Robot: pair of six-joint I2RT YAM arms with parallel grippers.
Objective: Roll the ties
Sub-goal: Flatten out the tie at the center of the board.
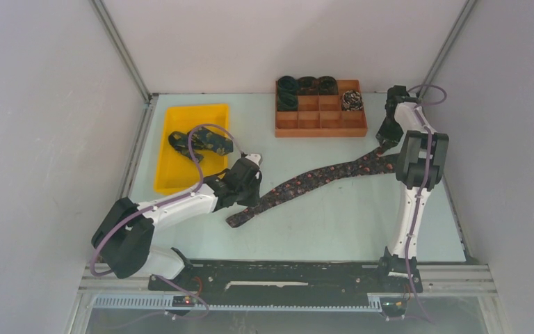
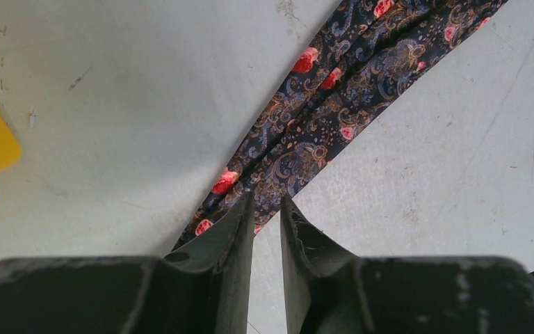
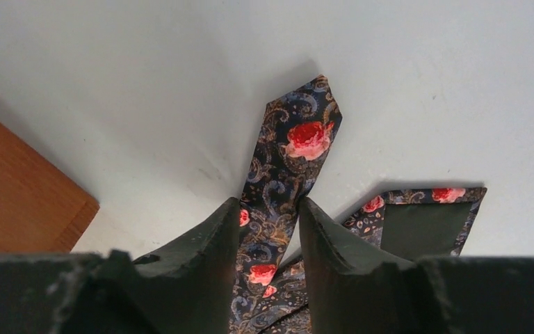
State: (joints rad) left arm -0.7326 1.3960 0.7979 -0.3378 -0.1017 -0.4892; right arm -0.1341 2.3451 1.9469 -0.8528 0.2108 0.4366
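Note:
A dark paisley tie (image 1: pixel 320 174) with red roses lies doubled over, running diagonally across the table. Its fold is at the lower left and both ends are at the right. My left gripper (image 1: pixel 250 182) hovers over the lower-left stretch. In the left wrist view its jaws (image 2: pixel 268 202) stand a narrow gap apart, open, with the tie (image 2: pixel 320 132) passing under the left finger. My right gripper (image 1: pixel 384 144) is at the tie's right end. It (image 3: pixel 270 203) is closing on the narrow end (image 3: pixel 299 132), whose creased tip sticks up past the fingers. The wide end (image 3: pixel 424 223) lies beside it, lining up.
A yellow tray (image 1: pixel 174 182) at the left holds another loose tie (image 1: pixel 198 141). A wooden compartment box (image 1: pixel 320 120) at the back holds several rolled ties (image 1: pixel 308 85); its corner (image 3: pixel 21 202) sits left of my right gripper. White walls enclose the table.

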